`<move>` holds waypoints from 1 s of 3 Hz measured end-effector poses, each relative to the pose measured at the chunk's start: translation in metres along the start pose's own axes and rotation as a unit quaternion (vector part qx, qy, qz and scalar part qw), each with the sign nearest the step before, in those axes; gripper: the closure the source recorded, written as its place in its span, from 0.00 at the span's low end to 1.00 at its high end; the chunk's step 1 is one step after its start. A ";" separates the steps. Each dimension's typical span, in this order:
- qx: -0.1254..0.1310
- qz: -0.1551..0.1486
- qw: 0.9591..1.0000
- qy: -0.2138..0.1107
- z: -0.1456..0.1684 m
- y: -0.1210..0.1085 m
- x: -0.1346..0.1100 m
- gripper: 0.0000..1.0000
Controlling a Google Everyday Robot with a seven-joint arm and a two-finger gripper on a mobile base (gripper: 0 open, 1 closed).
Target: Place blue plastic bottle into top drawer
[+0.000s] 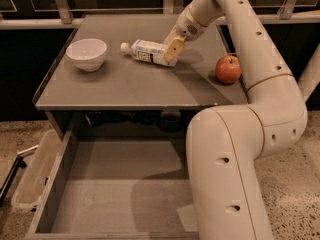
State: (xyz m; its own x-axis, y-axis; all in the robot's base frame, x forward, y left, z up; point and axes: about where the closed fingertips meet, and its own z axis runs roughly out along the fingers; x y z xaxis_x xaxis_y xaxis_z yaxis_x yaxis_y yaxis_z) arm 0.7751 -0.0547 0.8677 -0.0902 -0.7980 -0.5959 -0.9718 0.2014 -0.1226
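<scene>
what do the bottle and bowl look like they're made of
Bottle: likely clear plastic, judging by its see-through bluish body, white cap and printed label. The claw is at its base end. Bowl: smooth, plain white, ceramic or plastic; cannot tell which.

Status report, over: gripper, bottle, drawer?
Gripper at base end of bottle. It lies sideways on table, cap left. Drawer open below. Apple, bowl stand apart.
</scene>
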 end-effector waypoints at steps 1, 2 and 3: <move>0.000 0.000 1.000 0.000 0.000 0.000 0.000 1.00; 0.000 0.007 1.000 -0.003 0.010 -0.004 0.003 1.00; 0.000 0.007 1.000 -0.003 0.008 -0.004 0.001 1.00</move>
State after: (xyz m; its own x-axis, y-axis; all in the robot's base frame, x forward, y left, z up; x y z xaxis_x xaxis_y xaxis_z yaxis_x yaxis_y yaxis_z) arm 0.7807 -0.0518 0.8609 -0.1033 -0.7917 -0.6022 -0.9702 0.2135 -0.1144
